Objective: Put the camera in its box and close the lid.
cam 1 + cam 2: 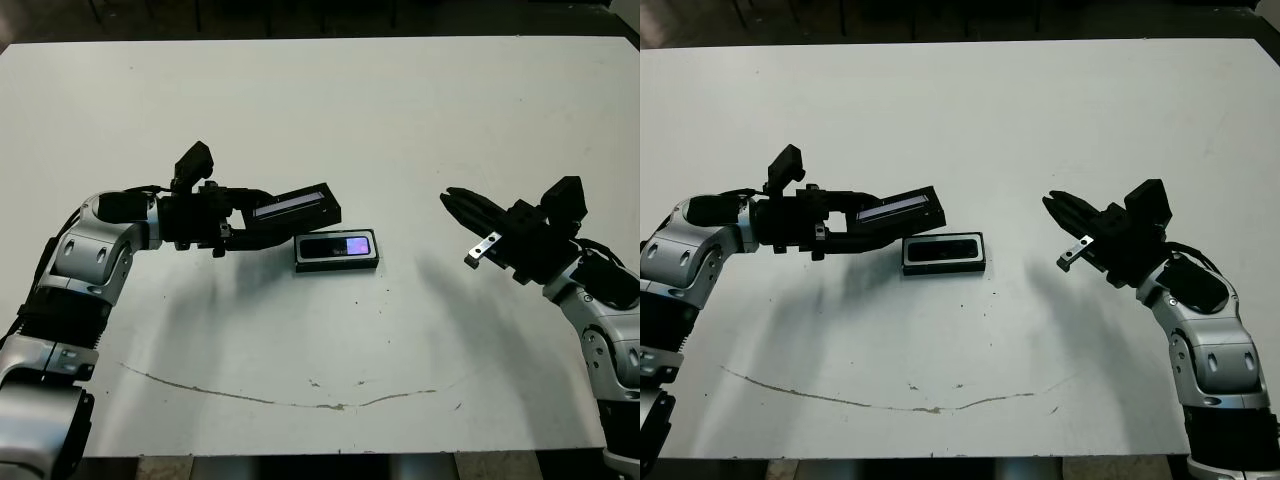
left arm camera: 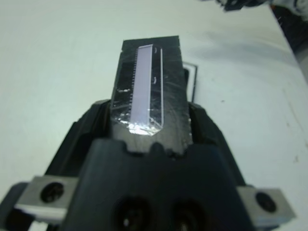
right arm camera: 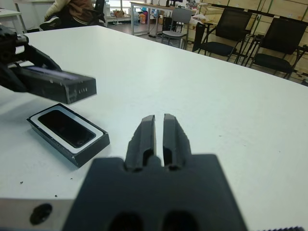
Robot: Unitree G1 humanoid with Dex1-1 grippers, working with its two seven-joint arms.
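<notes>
Holding the lid (image 1: 292, 210) between its black fingers, the left gripper (image 1: 240, 222) hovers above the white table (image 1: 320, 90), the lid's pale grey-blue strip facing up and its far end tilted over the far-left corner of the box (image 1: 337, 251). The box sits flat on the table near the middle, just right of that gripper, with the camera (image 1: 339, 246) lying inside its white lining, its lit bluish-purple screen toward the right end. Well apart to the right, the right gripper (image 1: 458, 203) hangs above the table, fingers pressed nearly together and gripping nothing.
</notes>
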